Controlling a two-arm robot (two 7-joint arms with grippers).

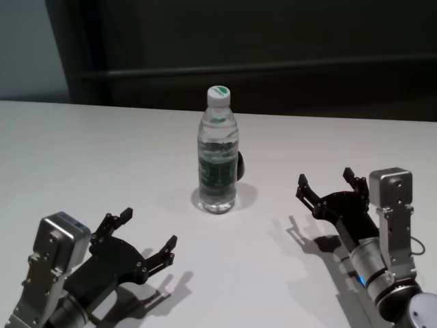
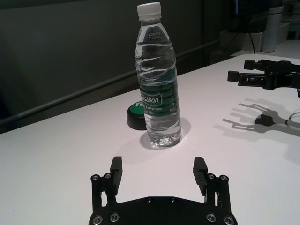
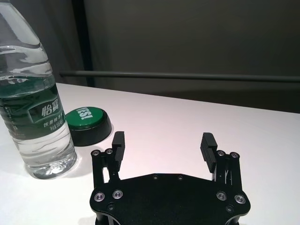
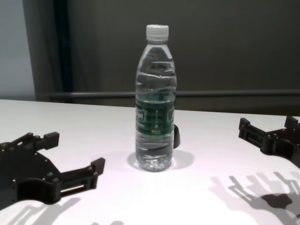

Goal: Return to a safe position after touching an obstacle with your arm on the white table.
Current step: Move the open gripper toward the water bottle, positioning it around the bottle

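Observation:
The obstacle, a clear water bottle (image 1: pixel 218 164) with a white cap and a dark green label, stands upright mid-table on the white table (image 1: pixel 82 150). It also shows in the chest view (image 4: pixel 154 108), the left wrist view (image 2: pixel 158 89) and the right wrist view (image 3: pixel 33 112). My left gripper (image 1: pixel 149 229) is open and empty, low over the table at the near left, apart from the bottle, and points towards it (image 2: pixel 158 165). My right gripper (image 1: pixel 326 178) is open and empty at the near right, to the right of the bottle and apart from it (image 3: pixel 163 139).
A low black puck with a green top (image 2: pixel 137 115) lies just behind the bottle, partly hidden in the head view (image 1: pixel 239 166). The table's far edge meets a dark wall with a horizontal rail (image 4: pixel 225 93). Bare white tabletop lies between both grippers and the bottle.

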